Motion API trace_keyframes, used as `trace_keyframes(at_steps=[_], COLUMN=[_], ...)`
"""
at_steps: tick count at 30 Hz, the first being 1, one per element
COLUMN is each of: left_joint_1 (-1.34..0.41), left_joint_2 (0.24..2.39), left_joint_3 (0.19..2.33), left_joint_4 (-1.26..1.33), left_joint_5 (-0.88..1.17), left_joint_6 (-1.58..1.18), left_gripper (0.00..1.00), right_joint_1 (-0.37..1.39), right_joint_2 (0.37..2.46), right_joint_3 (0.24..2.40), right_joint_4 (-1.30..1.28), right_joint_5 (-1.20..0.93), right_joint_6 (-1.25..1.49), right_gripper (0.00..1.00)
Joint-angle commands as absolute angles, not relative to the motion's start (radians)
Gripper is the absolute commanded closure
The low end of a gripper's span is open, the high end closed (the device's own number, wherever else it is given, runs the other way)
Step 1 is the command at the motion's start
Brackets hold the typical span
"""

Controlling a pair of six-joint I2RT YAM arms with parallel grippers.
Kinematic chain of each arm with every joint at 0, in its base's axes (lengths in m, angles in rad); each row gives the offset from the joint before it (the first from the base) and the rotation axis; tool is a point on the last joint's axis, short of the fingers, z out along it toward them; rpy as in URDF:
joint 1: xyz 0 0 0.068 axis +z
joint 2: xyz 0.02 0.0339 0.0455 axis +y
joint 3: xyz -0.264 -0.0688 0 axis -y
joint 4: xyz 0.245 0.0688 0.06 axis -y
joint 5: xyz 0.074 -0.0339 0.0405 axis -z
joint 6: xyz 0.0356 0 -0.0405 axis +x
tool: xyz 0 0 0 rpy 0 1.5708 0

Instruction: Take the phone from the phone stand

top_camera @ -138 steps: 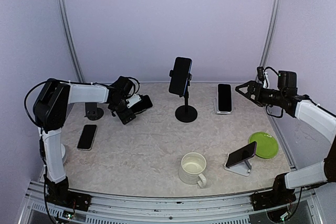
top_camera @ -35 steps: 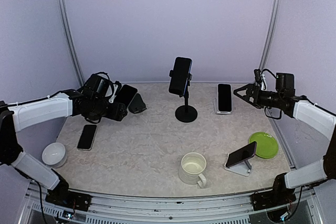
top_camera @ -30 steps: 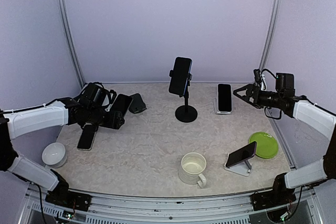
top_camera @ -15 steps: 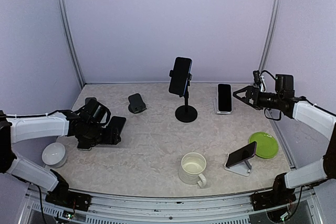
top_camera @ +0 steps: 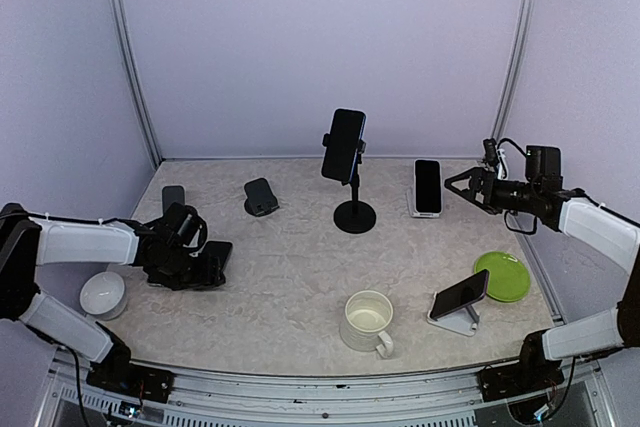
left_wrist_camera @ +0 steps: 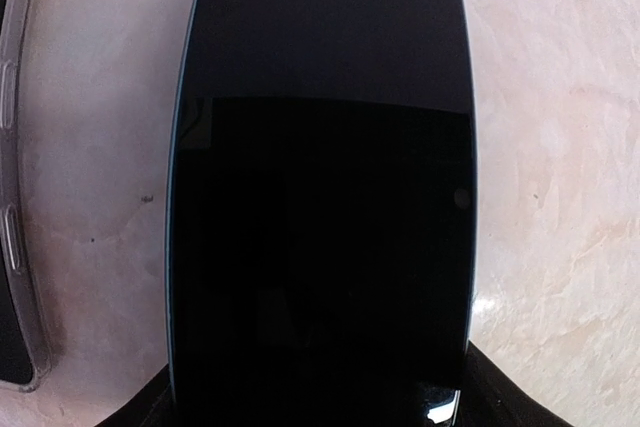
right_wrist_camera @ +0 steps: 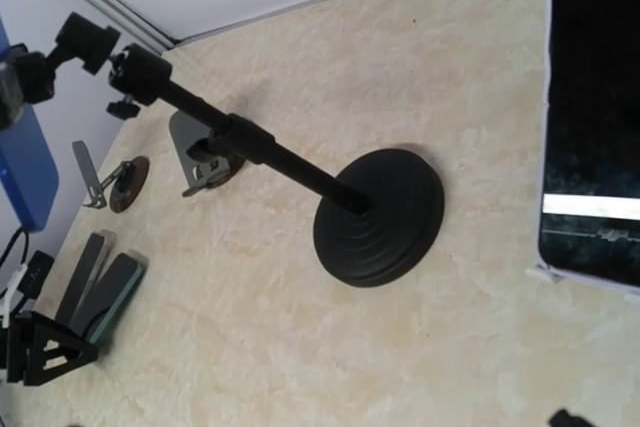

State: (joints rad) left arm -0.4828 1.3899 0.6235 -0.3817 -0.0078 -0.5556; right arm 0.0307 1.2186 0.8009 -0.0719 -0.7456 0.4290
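Note:
My left gripper (top_camera: 203, 267) is shut on the near end of a black phone (top_camera: 214, 256), low over the table at the near left. In the left wrist view the phone (left_wrist_camera: 320, 197) fills the frame, flat against the marble top or just above it; I cannot tell which. The small dark stand (top_camera: 260, 197) at the back left is bare. My right gripper (top_camera: 458, 187) is open and empty, beside a phone on a white stand (top_camera: 428, 187).
A tall pole stand (top_camera: 353, 215) holds a phone (top_camera: 344, 145) at centre back. A mug (top_camera: 368, 320), a phone on a wedge stand (top_camera: 459, 295), a green plate (top_camera: 502, 276) and a white bowl (top_camera: 100, 294) are nearer. A clear-cased phone (left_wrist_camera: 12, 197) lies left of the held one.
My left arm lifted the black phone off the small stand, swung it toward the near left and lowered it to the table. The right arm has barely moved.

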Motion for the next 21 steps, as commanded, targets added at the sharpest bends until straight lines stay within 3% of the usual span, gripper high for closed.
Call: trace_keyframes(at_steps=[1,8,21], left_joint_1=[-0.473,-0.473,-0.491], left_joint_2=[1.443,1.512,1.525], left_joint_3=[0.636,0.67,0.689], left_joint_4=[-0.317,-0.318,-0.384], left_joint_5=[0.012,0.016,-0.037], left_joint_6=[-0.543,-0.525,-0.547], left_gripper=[0.72,0.64,0.29], right_joint_1=[0.038,0.038,0.038], right_joint_2=[1.195,1.2,1.213], right_joint_3=[0.786,0.795,0.787], right_joint_4=[-0.057,-0.057,-0.046], right_joint_5=[-0.737,-0.729,-0.726], right_joint_6=[0.443,0.443,0.44], right_gripper=[0.0,0.0,0.0])
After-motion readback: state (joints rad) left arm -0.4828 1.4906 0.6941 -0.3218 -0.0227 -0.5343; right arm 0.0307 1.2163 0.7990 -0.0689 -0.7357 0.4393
